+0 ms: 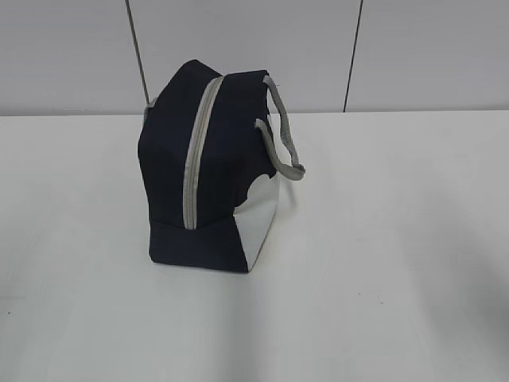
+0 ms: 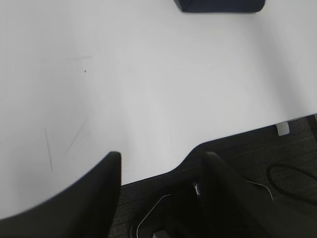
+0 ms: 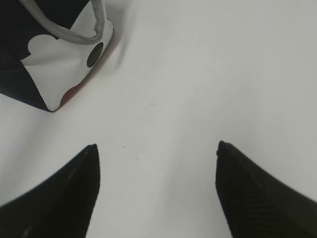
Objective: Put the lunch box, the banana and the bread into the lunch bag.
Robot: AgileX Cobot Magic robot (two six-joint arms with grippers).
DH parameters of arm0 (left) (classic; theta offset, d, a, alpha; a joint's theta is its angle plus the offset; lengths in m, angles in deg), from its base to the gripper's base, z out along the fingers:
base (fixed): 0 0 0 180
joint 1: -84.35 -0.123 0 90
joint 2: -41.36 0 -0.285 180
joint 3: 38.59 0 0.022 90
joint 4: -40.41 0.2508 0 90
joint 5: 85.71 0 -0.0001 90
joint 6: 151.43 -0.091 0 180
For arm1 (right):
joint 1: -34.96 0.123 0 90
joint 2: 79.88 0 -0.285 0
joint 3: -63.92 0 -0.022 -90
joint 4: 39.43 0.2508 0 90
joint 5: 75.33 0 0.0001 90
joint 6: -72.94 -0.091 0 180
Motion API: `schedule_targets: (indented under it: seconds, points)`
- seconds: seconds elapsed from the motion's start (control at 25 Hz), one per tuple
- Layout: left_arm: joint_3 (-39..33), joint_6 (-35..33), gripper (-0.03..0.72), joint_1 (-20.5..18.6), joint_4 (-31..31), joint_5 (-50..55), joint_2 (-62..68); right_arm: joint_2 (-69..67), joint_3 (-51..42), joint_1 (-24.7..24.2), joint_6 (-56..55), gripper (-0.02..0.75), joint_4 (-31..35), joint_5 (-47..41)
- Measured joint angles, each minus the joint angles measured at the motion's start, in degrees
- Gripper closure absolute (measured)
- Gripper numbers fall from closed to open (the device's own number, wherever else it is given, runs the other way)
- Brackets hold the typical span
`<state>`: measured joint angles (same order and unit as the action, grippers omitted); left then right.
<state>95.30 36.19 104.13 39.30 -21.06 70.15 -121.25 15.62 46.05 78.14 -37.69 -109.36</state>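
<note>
The navy lunch bag (image 1: pixel 208 167) stands on the white table (image 1: pixel 382 263) left of centre, its grey zipper (image 1: pixel 199 151) shut, grey handles at its right. Its white side panel shows in the right wrist view (image 3: pixel 54 64); its navy bottom edge shows at the top of the left wrist view (image 2: pixel 220 5). My left gripper (image 2: pixel 161 156) is open and empty above the table's front edge. My right gripper (image 3: pixel 156 148) is open and empty above bare table, right of the bag. The lunch box, banana and bread are out of view. Neither gripper shows in the exterior view.
The table's front edge (image 2: pixel 163 171) curves across the left wrist view, with dark floor and a cable (image 2: pixel 290 176) beyond it. A pale panelled wall (image 1: pixel 318 48) stands behind the table.
</note>
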Motion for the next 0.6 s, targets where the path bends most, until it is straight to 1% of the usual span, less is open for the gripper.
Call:
schedule_targets:
  seconds: [0.08, 0.32, 0.48, 0.6]
  points:
    - [0.0, 0.0, 0.318, 0.0, 0.0, 0.0, 0.0, 3.36, 0.04, 0.0, 0.43, 0.195, 0.0, -3.19]
    - [0.0, 0.0, 0.318, 0.0, 0.0, -0.04, 0.0, 11.69, 0.04, 0.0, 0.64, 0.192, 1.65, -16.87]
    - [0.0, 0.0, 0.318, 0.0, 0.0, -0.04, 0.0, 16.62, 0.37, 0.0, 0.74, 0.192, 1.93, -22.48]
    - [0.0, 0.05, 0.318, 0.0, 0.0, -0.04, 0.0, 19.58, 0.96, -1.07, 0.85, 0.192, 1.71, -27.28]
